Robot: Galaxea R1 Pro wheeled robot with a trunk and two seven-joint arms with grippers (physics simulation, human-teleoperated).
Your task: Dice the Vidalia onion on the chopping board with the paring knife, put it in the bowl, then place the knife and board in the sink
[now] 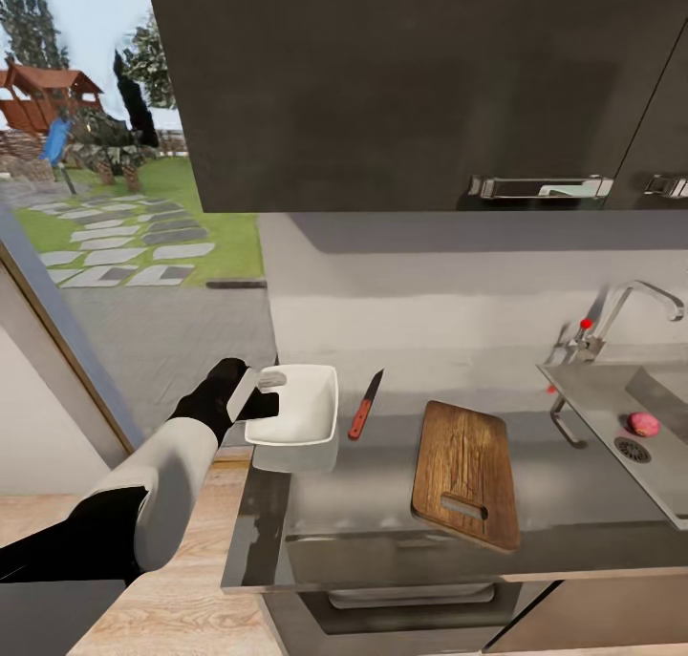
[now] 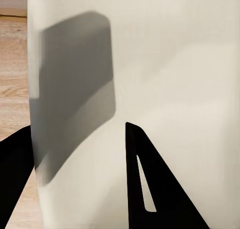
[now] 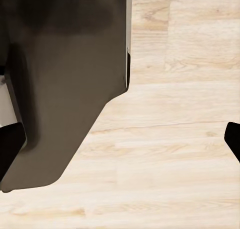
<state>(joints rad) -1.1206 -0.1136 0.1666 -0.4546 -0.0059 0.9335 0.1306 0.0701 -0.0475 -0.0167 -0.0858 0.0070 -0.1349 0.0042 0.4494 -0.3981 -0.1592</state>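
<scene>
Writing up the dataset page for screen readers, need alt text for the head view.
The robot's left gripper holds the near-left rim of the bowl, which is on the countertop. To the bowl's right lie the paring knife and the chopping board; farther right a pinkish onion sits in the sink beside the drain.

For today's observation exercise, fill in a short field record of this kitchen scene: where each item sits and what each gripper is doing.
bowl: countertop's left end, left rim between the left gripper's fingers
paring knife: flat between bowl and board
chopping board: on countertop, handle slot toward front edge
onion: in sink, near drain
right gripper: open, over wooden floor
</scene>
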